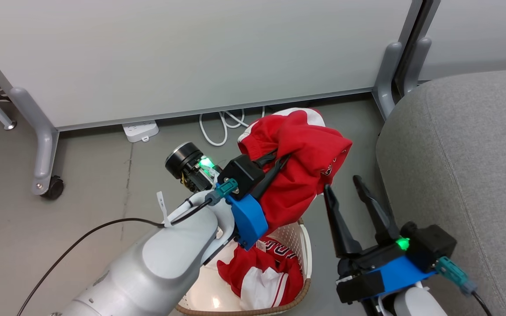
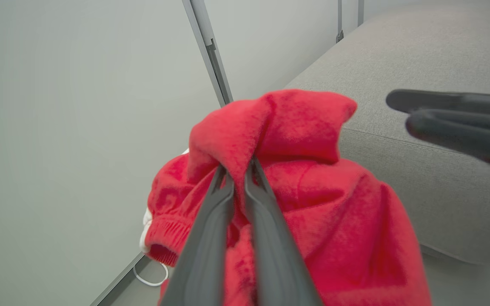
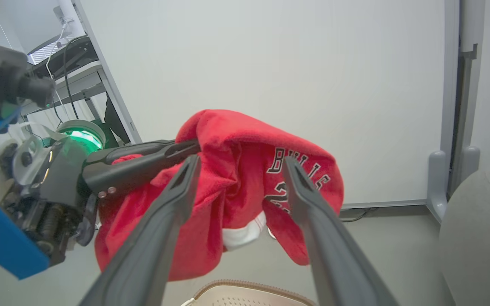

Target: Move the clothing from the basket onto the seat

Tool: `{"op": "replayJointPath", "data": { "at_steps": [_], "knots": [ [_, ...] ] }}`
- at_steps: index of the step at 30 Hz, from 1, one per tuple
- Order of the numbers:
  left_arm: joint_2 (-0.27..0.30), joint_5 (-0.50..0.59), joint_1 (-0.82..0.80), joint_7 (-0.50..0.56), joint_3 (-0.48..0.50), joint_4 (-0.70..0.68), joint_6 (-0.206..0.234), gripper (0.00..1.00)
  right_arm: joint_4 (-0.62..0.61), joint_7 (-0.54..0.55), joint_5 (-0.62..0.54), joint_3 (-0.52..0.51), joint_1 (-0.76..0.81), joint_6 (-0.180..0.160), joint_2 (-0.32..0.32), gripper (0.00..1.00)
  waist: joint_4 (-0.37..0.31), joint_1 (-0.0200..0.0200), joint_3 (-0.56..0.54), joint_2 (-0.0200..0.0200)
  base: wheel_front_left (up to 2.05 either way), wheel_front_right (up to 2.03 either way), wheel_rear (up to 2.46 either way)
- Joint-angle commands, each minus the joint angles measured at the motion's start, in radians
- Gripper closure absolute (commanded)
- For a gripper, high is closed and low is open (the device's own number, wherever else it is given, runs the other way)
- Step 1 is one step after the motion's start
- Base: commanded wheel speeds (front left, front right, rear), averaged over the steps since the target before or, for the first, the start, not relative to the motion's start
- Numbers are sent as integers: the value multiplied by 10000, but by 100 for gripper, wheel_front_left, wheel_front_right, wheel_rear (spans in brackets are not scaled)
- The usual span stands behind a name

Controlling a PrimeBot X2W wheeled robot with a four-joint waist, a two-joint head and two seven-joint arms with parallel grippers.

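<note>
The head view looks steeply down from above onto the floor (image 1: 103, 245), the basket (image 1: 302, 245) and the edge of the seat (image 1: 464, 175). The left wrist view sits close behind the left gripper (image 2: 238, 170), facing along it toward the seat, with the red garment (image 2: 296, 127) very near. The right wrist view faces roughly level at the white wall panel (image 3: 270, 55) — all three views share that garment.

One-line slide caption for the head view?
Left claw holds a red garment above the basket; open right claw beside the grey seat.
</note>
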Motion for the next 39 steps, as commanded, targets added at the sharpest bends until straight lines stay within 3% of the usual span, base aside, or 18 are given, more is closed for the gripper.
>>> {"op": "replayJointPath", "data": {
  "at_steps": [1,17,30,31,32,39],
  "knots": [
    [11,-13,-37,-50,-27,-39,61,100,77,-2,-2,145,-212,-17,-31,0,17,0,32,-1,0,0,0],
    [-89,91,-266,-51,-27,-217,46,100,2302,-2,108,1643,-1578,-16,-31,0,260,0,348,-1,0,0,0],
    [-130,118,-296,-51,7,-256,31,100,2941,-2,814,2062,-2414,-16,-30,0,307,0,569,-1,0,0,0],
    [-136,124,-303,-51,18,-260,23,100,2970,-2,887,2083,-2474,-16,-30,84,312,0,573,-1,0,0,0],
    [-140,128,-303,-51,24,-258,16,100,2989,-2,927,2105,-2520,-16,-30,100,315,0,571,-1,0,0,0],
    [-151,159,-267,-51,59,-211,0,100,3080,-2,1004,2196,-2644,-16,-30,100,313,0,544,-1,0,0,0]
  ]
}}
